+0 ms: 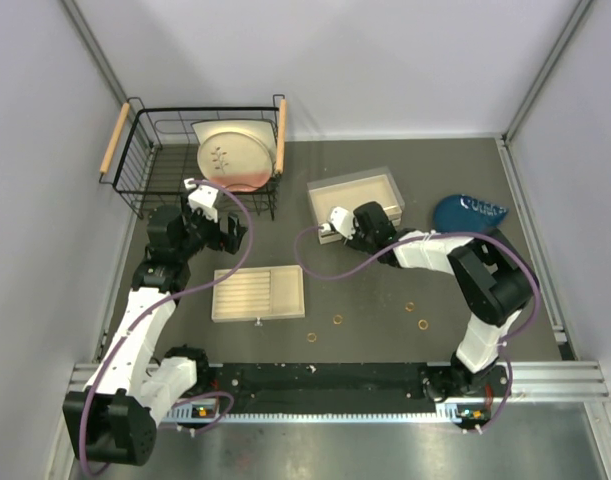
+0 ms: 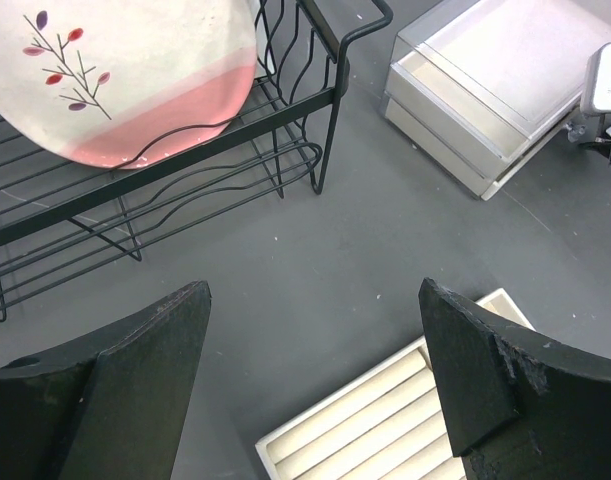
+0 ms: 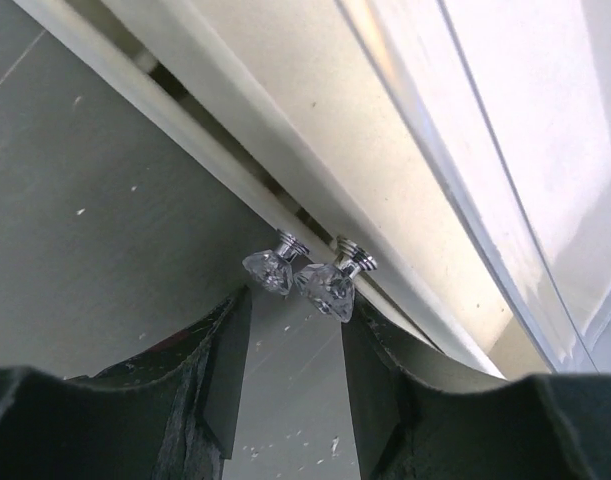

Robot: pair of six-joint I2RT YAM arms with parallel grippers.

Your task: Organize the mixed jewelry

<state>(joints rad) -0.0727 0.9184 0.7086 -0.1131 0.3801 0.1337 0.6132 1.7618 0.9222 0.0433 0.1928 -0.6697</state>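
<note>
1. Right pincer (image 3: 295,312), half-open and gripping nothing, sits at the crystal knobs (image 3: 325,287) of the drawer box (image 3: 315,130).
2. Left pincer (image 2: 315,288), spread wide, hangs empty above the worktop (image 2: 385,230).
3. Gold rings (image 1: 338,320) lie scattered at lower middle of the top view. They are probably light, rigid and slippery, so pinch across each band.

cream plate (image 2: 135,70) with pink band and twig motif, black wire rack (image 2: 235,135), beige ridged tray (image 1: 258,293), gold rings (image 1: 338,320).

No text, label, brand or number is legible in any view. White marks on the dark blue object (image 1: 468,212), far right, may be lettering but are too blurred to read.
</note>
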